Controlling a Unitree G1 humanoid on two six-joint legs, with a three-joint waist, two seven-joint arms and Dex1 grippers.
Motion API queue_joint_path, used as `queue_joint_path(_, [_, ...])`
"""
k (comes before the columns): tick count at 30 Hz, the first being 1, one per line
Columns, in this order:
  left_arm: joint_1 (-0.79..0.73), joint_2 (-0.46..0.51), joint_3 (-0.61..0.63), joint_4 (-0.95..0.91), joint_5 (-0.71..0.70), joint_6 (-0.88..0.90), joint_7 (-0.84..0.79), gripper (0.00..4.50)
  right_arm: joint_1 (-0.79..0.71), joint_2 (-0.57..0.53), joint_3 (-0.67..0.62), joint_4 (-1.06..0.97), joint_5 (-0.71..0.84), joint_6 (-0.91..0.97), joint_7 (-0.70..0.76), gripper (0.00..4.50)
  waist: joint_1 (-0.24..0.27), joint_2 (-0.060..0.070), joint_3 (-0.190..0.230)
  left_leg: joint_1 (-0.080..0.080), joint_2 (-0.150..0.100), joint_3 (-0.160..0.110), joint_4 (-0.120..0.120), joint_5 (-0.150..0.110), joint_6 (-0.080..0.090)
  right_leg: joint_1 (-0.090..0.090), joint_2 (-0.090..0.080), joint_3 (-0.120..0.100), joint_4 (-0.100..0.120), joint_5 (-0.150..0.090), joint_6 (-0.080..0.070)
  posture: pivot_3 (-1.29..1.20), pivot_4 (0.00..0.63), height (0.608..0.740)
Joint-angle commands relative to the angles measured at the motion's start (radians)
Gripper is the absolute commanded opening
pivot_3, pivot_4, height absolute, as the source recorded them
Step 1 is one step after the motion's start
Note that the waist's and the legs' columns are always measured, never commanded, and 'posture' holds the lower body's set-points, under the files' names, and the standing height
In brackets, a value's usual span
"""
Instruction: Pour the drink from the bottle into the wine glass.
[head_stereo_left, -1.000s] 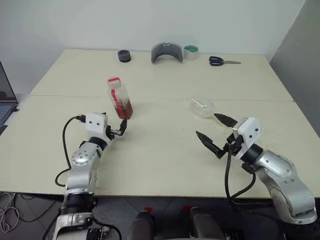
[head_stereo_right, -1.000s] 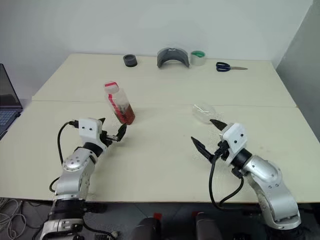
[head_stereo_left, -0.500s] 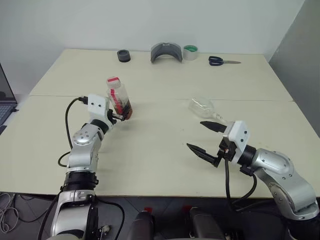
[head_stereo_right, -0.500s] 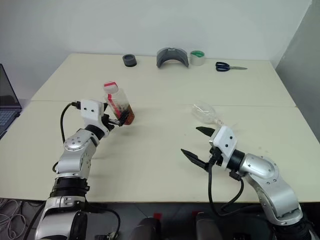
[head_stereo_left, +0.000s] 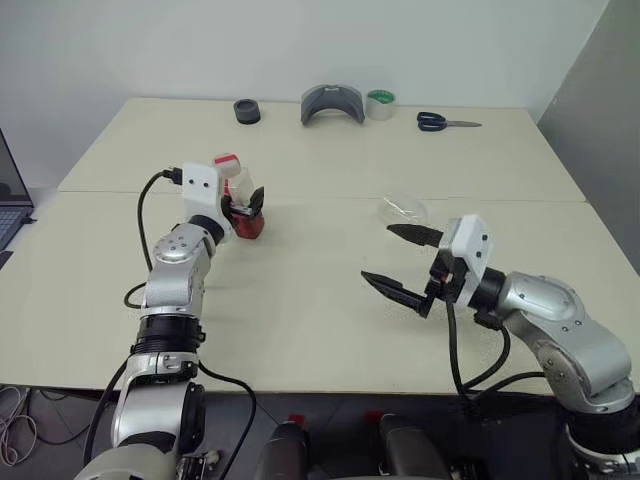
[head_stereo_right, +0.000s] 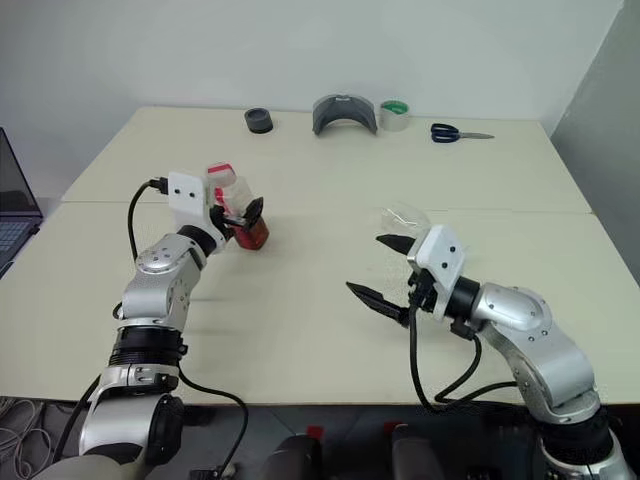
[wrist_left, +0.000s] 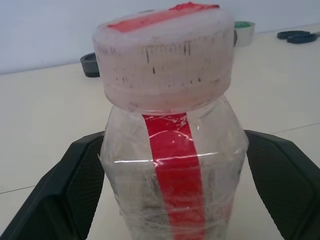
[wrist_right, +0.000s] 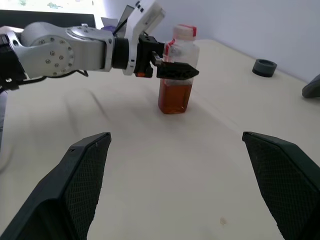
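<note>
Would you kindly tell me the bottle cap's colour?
The small clear plastic bottle's cap is white with a red strip, clearest in the left wrist view.

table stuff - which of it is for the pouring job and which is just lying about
For the job:
- bottle with the drink, between the left pincer's open fingers
- wine glass, lying on its side
- right pincer, open

Lying about:
- scissors
- tape roll
- grey curved piece
- black ring
</note>
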Motion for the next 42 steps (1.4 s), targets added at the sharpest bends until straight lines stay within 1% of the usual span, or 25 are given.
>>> queue_joint_path(1, [-0.041, 0.008, -0.005, -0.009, 0.007, -0.002, 0.000, 4.48, -0.043, 0.003, -0.017, -0.029, 0.045, 0.032, -0.006, 4.50, 0.000, 0.000, 0.000, 0.000, 0.000, 0.000, 0.000, 0.000, 0.000, 0.000, 0.000, 0.000, 0.000, 0.000, 0.000, 0.00, 0.150, 0.740])
queue_joint_path(6, [-0.059, 0.014, -0.007, 0.012, 0.010, -0.013, -0.013, 4.48, -0.086, 0.016, -0.035, -0.011, 0.078, 0.061, -0.025, 4.50, 0.000, 0.000, 0.000, 0.000, 0.000, 0.000, 0.000, 0.000, 0.000, 0.000, 0.000, 0.000, 0.000, 0.000, 0.000, 0.00, 0.150, 0.740])
queue_joint_path(14, [-0.073, 0.022, -0.009, 0.047, 0.019, -0.032, -0.025, 4.48, -0.096, 0.002, -0.046, -0.004, 0.092, 0.070, -0.031, 4.50, 0.000, 0.000, 0.000, 0.000, 0.000, 0.000, 0.000, 0.000, 0.000, 0.000, 0.000, 0.000, 0.000, 0.000, 0.000, 0.00, 0.150, 0.740])
queue_joint_path(17, [-0.076, 0.023, -0.009, 0.067, 0.024, -0.050, -0.031, 3.85, -0.095, 0.002, -0.045, -0.005, 0.094, 0.072, -0.033, 4.50, 0.000, 0.000, 0.000, -0.001, 0.000, 0.000, 0.000, 0.000, 0.000, 0.000, 0.000, 0.000, 0.000, 0.000, 0.000, 0.00, 0.150, 0.740])
queue_joint_path(19, [-0.080, 0.024, -0.008, 0.082, 0.025, -0.064, -0.035, 3.27, -0.095, 0.003, -0.045, -0.006, 0.095, 0.072, -0.033, 4.50, 0.000, 0.000, 0.000, 0.000, 0.000, 0.000, 0.000, 0.000, 0.000, 0.000, 0.000, 0.000, 0.000, 0.000, 0.000, 0.00, 0.150, 0.740])
queue_joint_path(22, [-0.087, 0.027, -0.009, 0.102, 0.026, -0.086, -0.041, 2.27, -0.095, 0.004, -0.045, -0.006, 0.095, 0.071, -0.032, 4.50, 0.000, 0.000, 0.000, 0.000, 0.000, 0.000, 0.000, 0.000, 0.000, 0.000, 0.000, 0.000, 0.000, 0.000, 0.000, 0.00, 0.150, 0.740])
queue_joint_path(23, [-0.089, 0.028, -0.010, 0.108, 0.026, -0.093, -0.044, 2.00, -0.094, 0.004, -0.045, -0.007, 0.095, 0.071, -0.032, 4.50, 0.000, 0.000, 0.000, -0.001, 0.000, 0.000, 0.000, 0.000, 0.000, 0.000, 0.000, 0.000, 0.000, 0.000, 0.000, 0.00, 0.150, 0.740])
queue_joint_path(24, [-0.091, 0.029, -0.010, 0.114, 0.026, -0.102, -0.048, 1.84, -0.094, 0.004, -0.044, -0.008, 0.094, 0.070, -0.032, 4.50, 0.000, 0.000, 0.000, -0.001, 0.000, 0.000, 0.000, 0.000, 0.000, 0.000, 0.000, 0.000, 0.000, 0.000, 0.000, 0.00, 0.150, 0.740])
queue_joint_path(28, [-0.084, 0.027, -0.016, 0.112, 0.012, -0.131, -0.093, 1.82, -0.080, -0.004, -0.045, -0.023, 0.086, 0.064, -0.033, 4.50, 0.000, 0.000, 0.000, -0.001, 0.000, 0.000, 0.000, 0.000, 0.000, 0.000, 0.000, 0.000, 0.000, 0.000, 0.000, 0.00, 0.150, 0.740])
queue_joint_path(32, [-0.039, 0.001, -0.048, 0.013, -0.043, -0.129, -0.227, 1.82, -0.030, -0.034, -0.078, -0.057, 0.078, 0.061, -0.041, 4.50, 0.000, 0.000, 0.000, -0.001, -0.001, 0.000, 0.000, 0.000, 0.000, 0.000, -0.001, 0.000, 0.000, 0.000, 0.000, 0.00, 0.150, 0.740])
queue_joint_path(37, [0.017, -0.043, -0.122, -0.143, -0.147, -0.031, -0.411, 1.82, 0.036, -0.065, -0.118, -0.104, 0.050, 0.046, -0.078, 4.50, 0.003, 0.000, 0.000, -0.003, -0.001, 0.000, 0.001, 0.000, 0.000, -0.001, -0.002, 0.000, -0.001, 0.000, 0.000, 0.00, 0.150, 0.740])
queue_joint_path(39, [0.028, -0.064, -0.177, -0.211, -0.207, 0.034, -0.516, 1.82, 0.027, -0.051, -0.117, -0.119, 0.060, 0.087, -0.123, 4.50, 0.001, 0.000, 0.000, -0.002, -0.001, 0.000, 0.001, 0.000, 0.000, -0.001, -0.001, 0.000, 0.000, 0.000, 0.000, 0.00, 0.150, 0.740])
queue_joint_path(42, [0.021, -0.083, -0.228, -0.246, -0.235, 0.068, -0.600, 1.82, -0.019, -0.016, -0.103, -0.117, 0.085, 0.160, -0.192, 4.50, -0.003, 0.000, 0.000, -0.002, 0.000, 0.000, 0.001, 0.000, 0.000, -0.001, 0.000, 0.000, 0.000, 0.000, 0.000, 0.00, 0.150, 0.740])
